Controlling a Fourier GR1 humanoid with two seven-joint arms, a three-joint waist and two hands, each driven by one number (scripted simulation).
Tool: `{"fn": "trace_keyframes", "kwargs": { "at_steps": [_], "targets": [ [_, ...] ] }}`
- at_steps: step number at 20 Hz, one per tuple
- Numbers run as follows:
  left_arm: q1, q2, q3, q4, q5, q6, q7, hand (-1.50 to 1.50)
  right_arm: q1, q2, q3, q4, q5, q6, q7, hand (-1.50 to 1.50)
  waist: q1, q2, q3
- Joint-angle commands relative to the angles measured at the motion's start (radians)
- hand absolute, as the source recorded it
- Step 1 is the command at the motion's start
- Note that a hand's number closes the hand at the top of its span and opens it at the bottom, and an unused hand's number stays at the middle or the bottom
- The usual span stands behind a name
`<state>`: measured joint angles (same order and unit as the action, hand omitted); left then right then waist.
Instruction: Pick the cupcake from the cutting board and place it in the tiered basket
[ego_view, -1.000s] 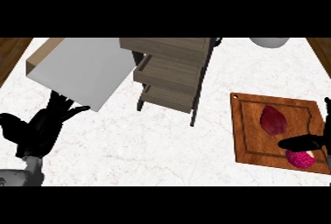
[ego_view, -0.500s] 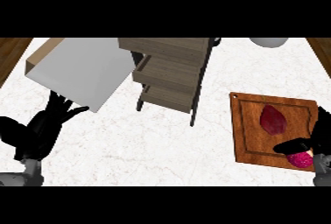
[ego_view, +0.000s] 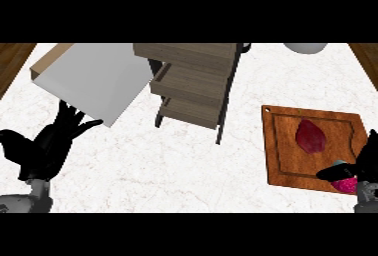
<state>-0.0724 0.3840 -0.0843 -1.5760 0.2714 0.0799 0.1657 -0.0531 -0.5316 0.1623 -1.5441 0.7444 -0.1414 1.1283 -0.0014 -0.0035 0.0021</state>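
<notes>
1. Left hand (ego_view: 46, 145) is resting at the left edge, fingers spread and holding nothing.
2. Tiered basket (ego_view: 193, 82) is standing at centre, its visible shelves bare.
3. Cutting board (ego_view: 312, 147) is carrying a dark red item (ego_view: 311, 136).
4. Right hand (ego_view: 353, 170) is curling round the pink cupcake (ego_view: 344, 185) at the board's near right corner.

A white marbled counter (ego_view: 184, 170) with faint grey veining fills most of the view. Strips of brown wooden floor show at ten o'clock (ego_view: 13, 62) and two o'clock (ego_view: 367, 57), beyond the counter's sides. At eleven o'clock a pale grey box with a tan cardboard side (ego_view: 92, 80) lies tilted. A white rounded object (ego_view: 306, 47) is cut by the upper edge at one o'clock. Light is even, shadows soft.
</notes>
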Motion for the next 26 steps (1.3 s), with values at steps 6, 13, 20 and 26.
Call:
{"fn": "trace_keyframes", "kwargs": {
  "at_steps": [6,13,20,26],
  "targets": [
    [0.034,-0.007,0.029,-0.004,-0.009,-0.033,0.005,0.00,0.038,0.034,-0.098,0.013,-0.146,0.150,-0.010,1.50,-0.001,0.002,-0.002],
    [0.010,-0.056,0.030,0.063,-0.060,-0.030,-0.027,0.00,-0.050,0.087,-0.007,0.118,0.004,0.180,-0.003,1.50,0.003,0.004,-0.003],
    [0.019,-0.053,0.016,-0.014,-0.047,-0.028,0.030,0.00,-0.062,-0.210,0.055,-0.111,-0.131,0.438,-0.484,1.50,0.005,-0.003,-0.003],
    [0.017,-0.027,0.067,-0.006,-0.019,-0.036,0.056,0.00,-0.110,-0.394,-0.113,-0.284,-0.219,0.440,-0.749,1.50,-0.020,-0.005,-0.002]
  ]
}}
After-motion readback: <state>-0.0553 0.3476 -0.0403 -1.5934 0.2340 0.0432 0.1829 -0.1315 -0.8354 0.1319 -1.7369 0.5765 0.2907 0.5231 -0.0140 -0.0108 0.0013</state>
